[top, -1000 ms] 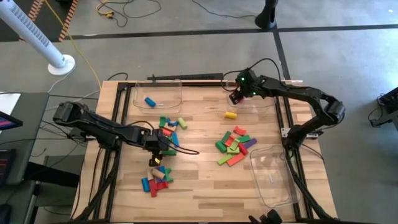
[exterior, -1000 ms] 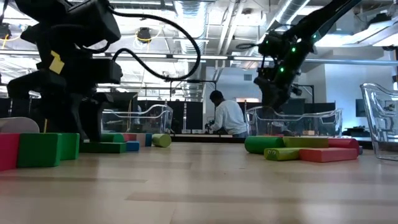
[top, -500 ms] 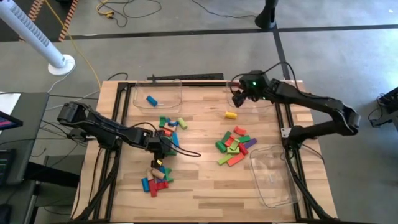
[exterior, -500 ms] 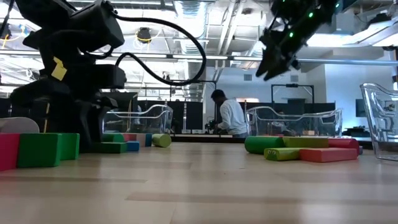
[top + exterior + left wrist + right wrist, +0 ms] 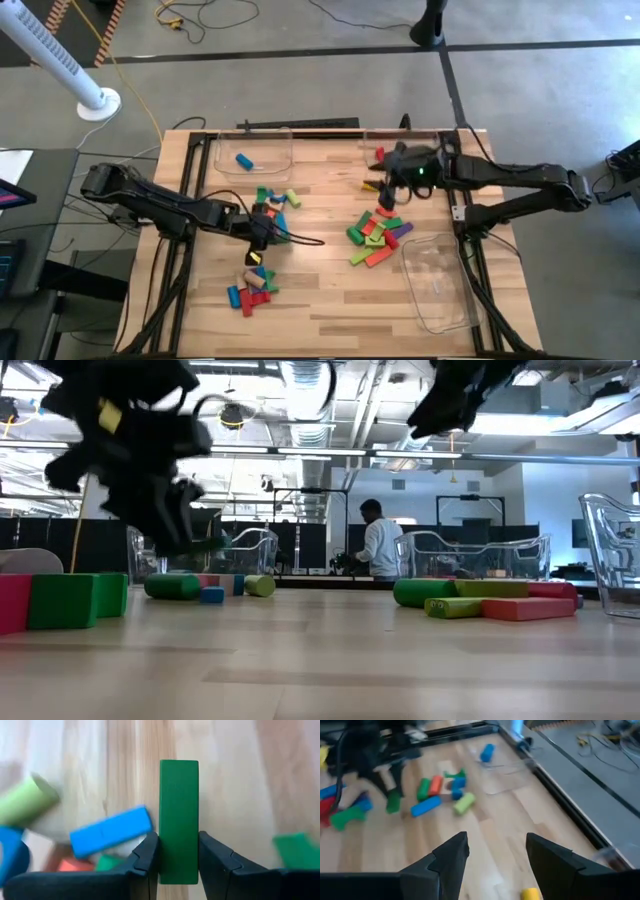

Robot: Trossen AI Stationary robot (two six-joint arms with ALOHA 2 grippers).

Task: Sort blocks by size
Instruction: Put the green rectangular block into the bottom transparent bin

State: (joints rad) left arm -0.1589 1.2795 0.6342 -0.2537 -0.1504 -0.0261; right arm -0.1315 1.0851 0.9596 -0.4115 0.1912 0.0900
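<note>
The left gripper (image 5: 178, 857) is clamped on a green bar (image 5: 179, 820), which runs lengthwise straight out between the fingers, lifted off the table; a blue bar (image 5: 111, 830) and a light green cylinder (image 5: 26, 802) lie just beside it. The right gripper (image 5: 496, 852) hangs released and empty above a yellow cylinder (image 5: 530, 893). I count three clear trays: the back-left tray (image 5: 255, 152), holding one blue block (image 5: 241, 162), lies nearest the left arm. Blocks sit in three clusters.

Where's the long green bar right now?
Clamped in the left gripper: the green bar hangs above the table's left half, just beside the blue block.
</note>
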